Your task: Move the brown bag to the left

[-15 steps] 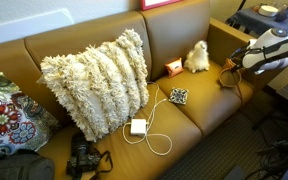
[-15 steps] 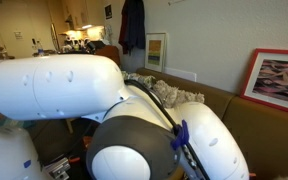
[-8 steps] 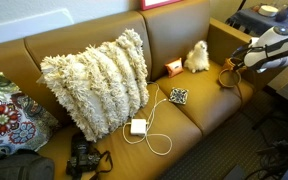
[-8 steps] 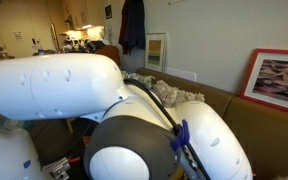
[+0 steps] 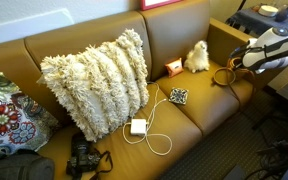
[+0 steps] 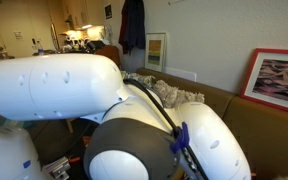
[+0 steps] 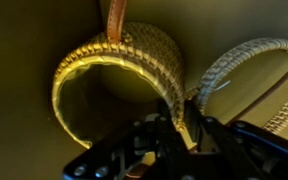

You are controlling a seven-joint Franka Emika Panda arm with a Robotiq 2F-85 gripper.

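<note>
The brown bag (image 5: pixel 222 76) lies at the right end of the sofa seat, beside the armrest. In the wrist view the bag (image 7: pixel 124 58) shows a round, open woven body, its round lid and a brown strap running up from it. My gripper (image 7: pixel 184 128) is shut on the rim of the woven body, which passes between the fingers. In an exterior view the gripper (image 5: pixel 236 66) reaches in from the right, just above the bag. The other exterior view is blocked by the arm (image 6: pixel 74 95); neither bag nor gripper shows there.
A white plush toy (image 5: pixel 197 56) and a small orange box (image 5: pixel 173 67) sit left of the bag by the backrest. Further left lie a patterned pad (image 5: pixel 179 96), a white charger with cable (image 5: pixel 138 127), a shaggy pillow (image 5: pixel 96 80) and a black camera (image 5: pixel 82 158).
The jaws went from wide open to shut on the rim of the bag's woven body. The bag has shifted slightly toward the left on the seat.
</note>
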